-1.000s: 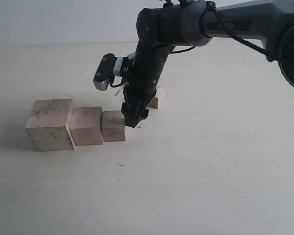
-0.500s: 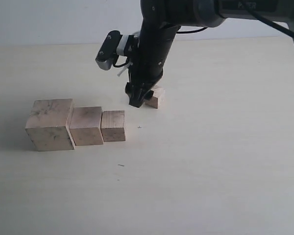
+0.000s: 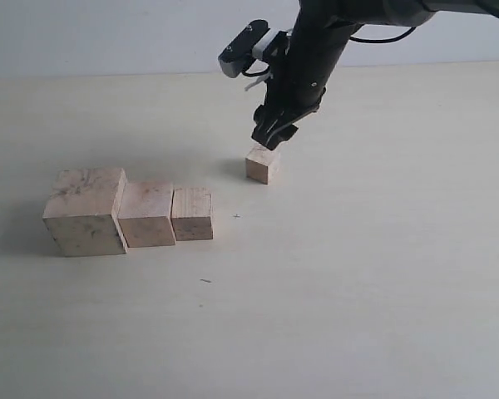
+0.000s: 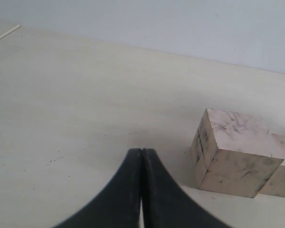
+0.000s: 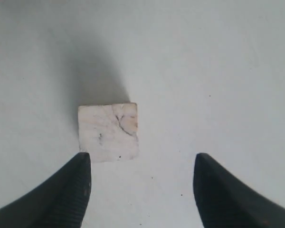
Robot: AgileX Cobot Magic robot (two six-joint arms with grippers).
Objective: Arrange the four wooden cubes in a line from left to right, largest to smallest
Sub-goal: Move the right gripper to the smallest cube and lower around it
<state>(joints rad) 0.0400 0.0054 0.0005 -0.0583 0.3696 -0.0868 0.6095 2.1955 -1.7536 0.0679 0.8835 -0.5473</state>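
Smallest cube [image 3: 263,164] well apart from row [image 3: 146,214]

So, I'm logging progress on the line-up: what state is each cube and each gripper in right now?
Largest cube: left end of the row, on the table.
Second cube: in the row, against the largest.
Third cube: right end of the row, beside the second.
Smallest cube: alone, apart from the row, ungripped.
Right gripper: open, above the smallest cube.
Left gripper: shut, holding nothing.
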